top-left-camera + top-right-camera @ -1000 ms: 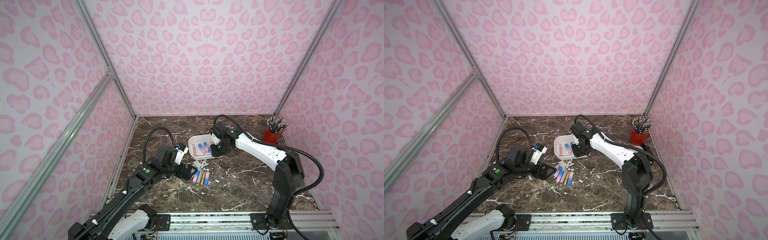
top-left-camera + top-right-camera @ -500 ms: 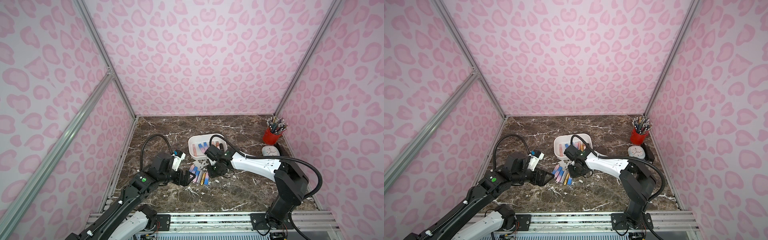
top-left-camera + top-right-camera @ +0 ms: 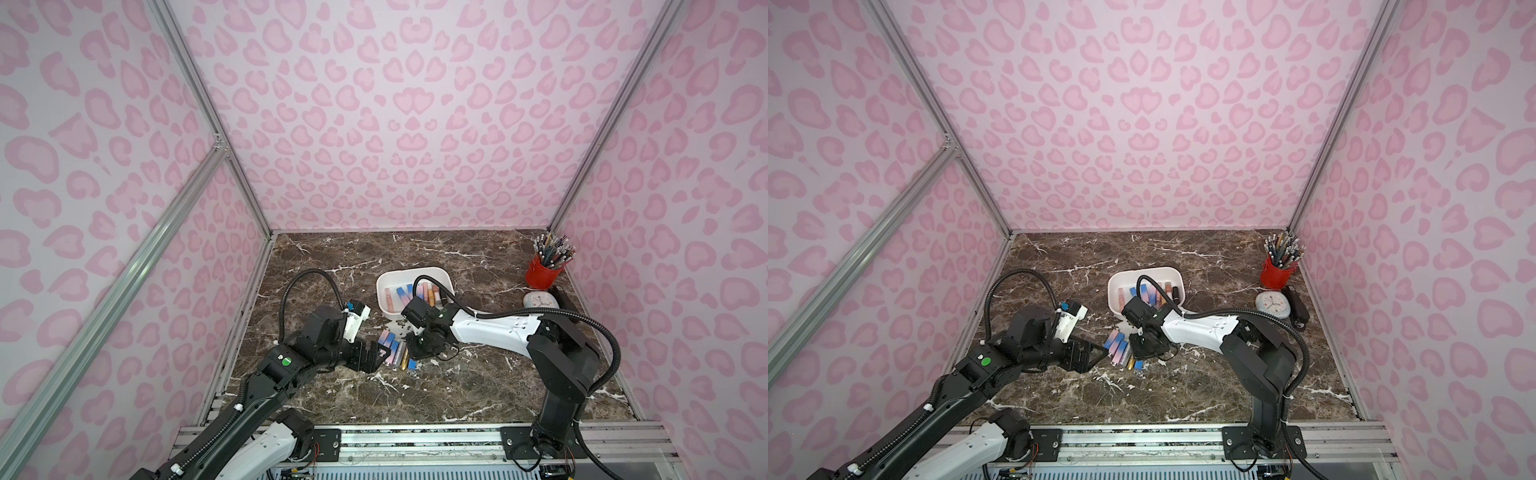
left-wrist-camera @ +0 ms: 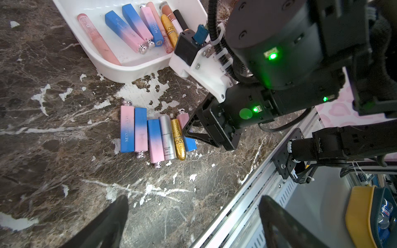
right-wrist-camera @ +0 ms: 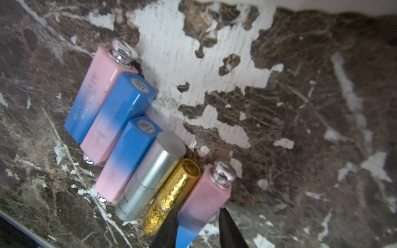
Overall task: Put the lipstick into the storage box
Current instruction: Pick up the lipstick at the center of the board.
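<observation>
Six lipsticks [image 4: 154, 137] lie side by side on the table [image 4: 53, 182] just before the storage box [image 4: 129, 70]

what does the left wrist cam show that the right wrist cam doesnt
Only the left wrist view: the inside of the box holding lipsticks, the right gripper seen from outside, and the left gripper wide open. Only the right wrist view: the right fingertips either side of the end lipstick, close up. Both: the row of six on the table.
</observation>
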`<action>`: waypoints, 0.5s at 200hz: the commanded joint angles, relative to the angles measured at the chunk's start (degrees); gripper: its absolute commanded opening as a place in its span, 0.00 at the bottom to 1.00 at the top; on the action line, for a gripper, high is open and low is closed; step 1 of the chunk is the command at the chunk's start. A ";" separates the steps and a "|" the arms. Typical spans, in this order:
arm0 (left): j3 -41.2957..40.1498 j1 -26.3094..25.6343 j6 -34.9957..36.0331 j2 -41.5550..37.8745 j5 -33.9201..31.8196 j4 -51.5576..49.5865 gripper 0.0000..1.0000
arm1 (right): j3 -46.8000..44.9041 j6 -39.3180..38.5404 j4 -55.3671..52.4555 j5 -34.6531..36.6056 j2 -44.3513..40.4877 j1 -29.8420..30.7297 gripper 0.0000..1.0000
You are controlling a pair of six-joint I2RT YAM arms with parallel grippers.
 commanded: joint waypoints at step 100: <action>1.80 0.01 1.32 1.73 -1.26 -0.23 0.97 | -0.13 -1.06 -4.54 2.55 0.47 -1.85 0.22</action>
